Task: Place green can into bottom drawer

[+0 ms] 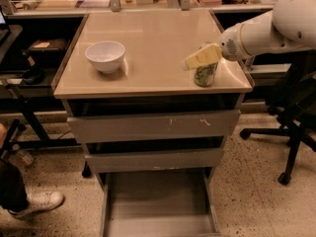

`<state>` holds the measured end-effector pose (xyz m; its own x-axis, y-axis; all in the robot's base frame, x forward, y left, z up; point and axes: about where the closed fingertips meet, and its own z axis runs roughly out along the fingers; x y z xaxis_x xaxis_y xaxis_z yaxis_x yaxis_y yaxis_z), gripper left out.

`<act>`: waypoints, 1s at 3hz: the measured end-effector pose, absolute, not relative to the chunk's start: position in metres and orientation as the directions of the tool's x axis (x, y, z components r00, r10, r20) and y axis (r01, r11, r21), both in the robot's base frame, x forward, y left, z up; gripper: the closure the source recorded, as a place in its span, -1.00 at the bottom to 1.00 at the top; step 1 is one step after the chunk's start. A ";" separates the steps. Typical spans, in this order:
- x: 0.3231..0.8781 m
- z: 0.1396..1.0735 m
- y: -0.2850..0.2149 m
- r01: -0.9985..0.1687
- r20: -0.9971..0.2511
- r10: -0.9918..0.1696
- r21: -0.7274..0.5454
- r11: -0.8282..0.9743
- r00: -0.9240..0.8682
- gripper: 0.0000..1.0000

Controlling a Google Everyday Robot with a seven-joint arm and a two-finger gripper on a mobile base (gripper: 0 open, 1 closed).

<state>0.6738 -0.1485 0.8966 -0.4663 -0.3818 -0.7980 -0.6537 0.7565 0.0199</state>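
Observation:
The green can (205, 75) stands upright near the front right corner of the cabinet's beige top (153, 33). My gripper (198, 58), cream-coloured on a white arm reaching in from the right, is at the can's top and covers its upper part. The can rests on the cabinet top. The bottom drawer (158, 196) is pulled out towards me at floor level, and its flat grey floor is bare.
A white bowl (105, 56) sits on the left of the top. Two narrower grey drawers (153, 127) (155, 159) stand slightly ajar above the bottom one. A black office chair (291, 132) is at the right. A person's white shoe (42, 201) is at the lower left.

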 end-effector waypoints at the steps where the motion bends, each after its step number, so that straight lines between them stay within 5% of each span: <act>1: 0.674 0.897 -0.148 -0.655 -0.798 -0.383 0.020 0.755 -0.466 -0.64; 3: 0.674 0.897 -0.148 -0.655 -0.798 -0.383 0.020 0.755 -0.466 0.29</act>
